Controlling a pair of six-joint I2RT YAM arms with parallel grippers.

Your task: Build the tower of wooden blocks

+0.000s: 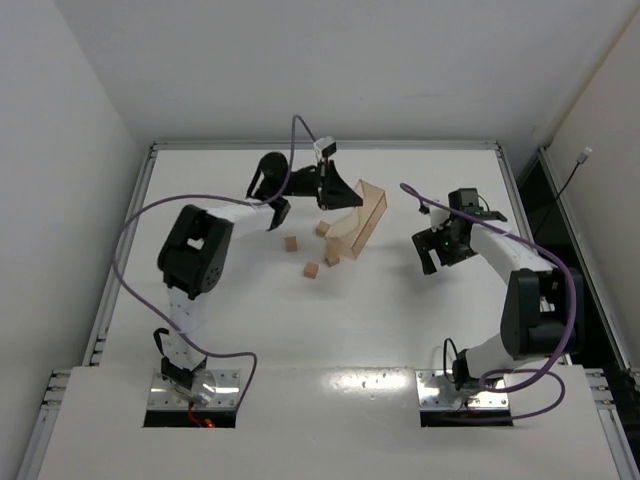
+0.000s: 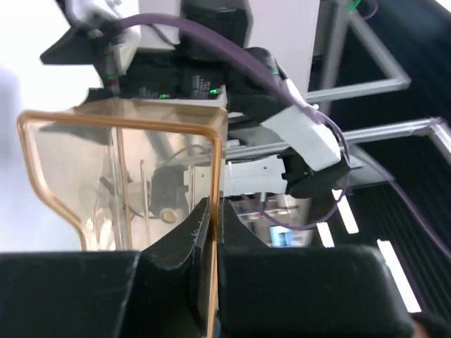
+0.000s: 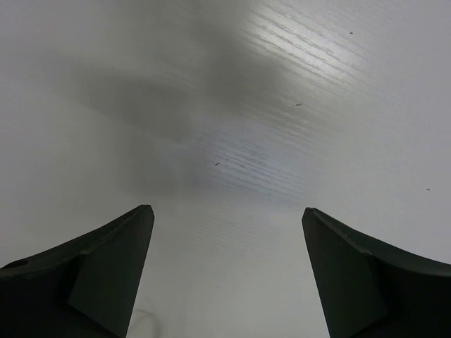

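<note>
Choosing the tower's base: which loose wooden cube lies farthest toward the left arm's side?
The leftmost cube, standing apart; the other three sit rightward, nearer the amber container.

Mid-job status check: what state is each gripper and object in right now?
Left gripper: shut on a wall of the amber bin.
Right gripper: open, holding nothing, above bare table.
Amber bin: tipped over, empty inside as far as visible.
Wood blocks: four, loose on the table beside the bin, none stacked.
</note>
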